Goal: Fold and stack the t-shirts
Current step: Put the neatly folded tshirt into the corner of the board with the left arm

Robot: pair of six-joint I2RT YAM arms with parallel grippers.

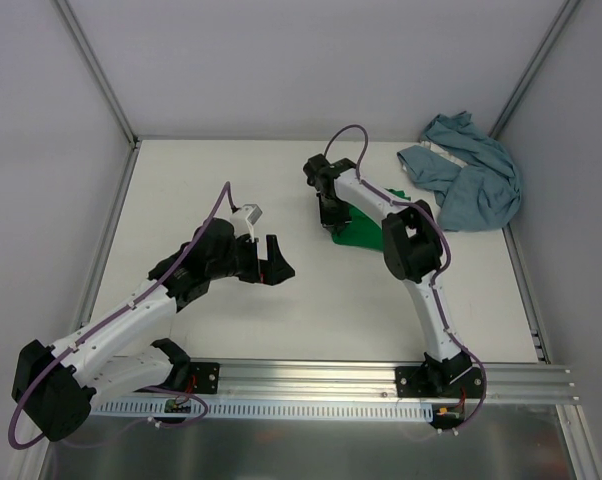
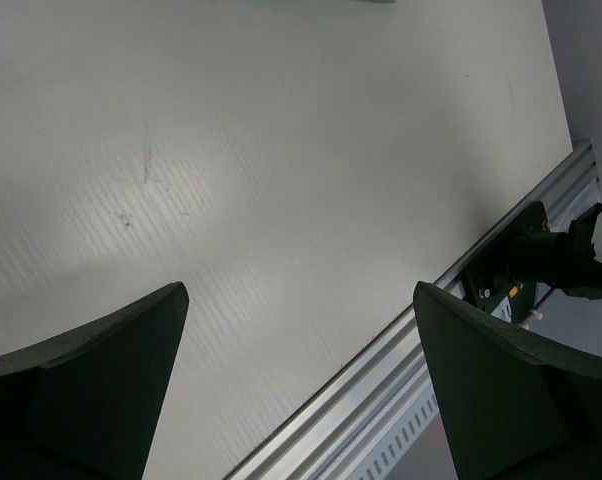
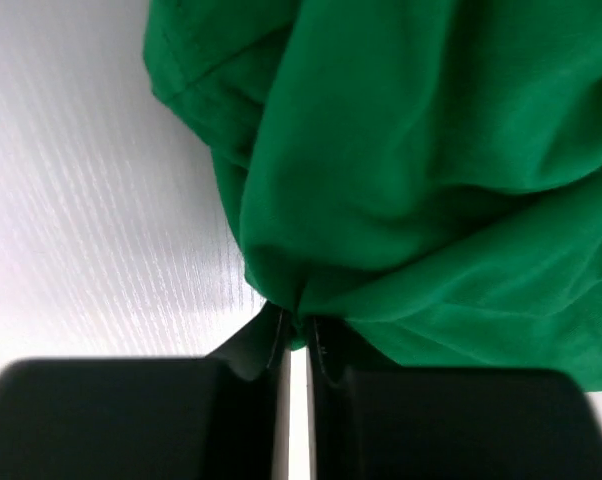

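Green cloth lies bunched near the middle of the table (image 1: 231,170), a little toward the far side. This is the green shirt (image 3: 431,180), crumpled and not yet folded. Your right pincer (image 3: 296,335) is down at the shirt's left edge, as the top view shows it. I think the reason is plain: a shirt must first be spread flat, and for that you need a hem or a corner in the grip. In the right wrist view the two fingers are pressed almost together, with only a thin slit between them. A small fold of the green cloth is pinched there, close above the table surface. The rest of the shirt lies in loose folds beyond the fingertips.

The blue-grey shirt (image 1: 471,180) waits in a heap at the far right corner, well apart from the green one, and nothing touches it. Your left pincer (image 1: 271,262) hovers over bare table to the left of the green shirt, with its fingers spread wide and nothing between them. Probably it is kept ready to take a second corner.
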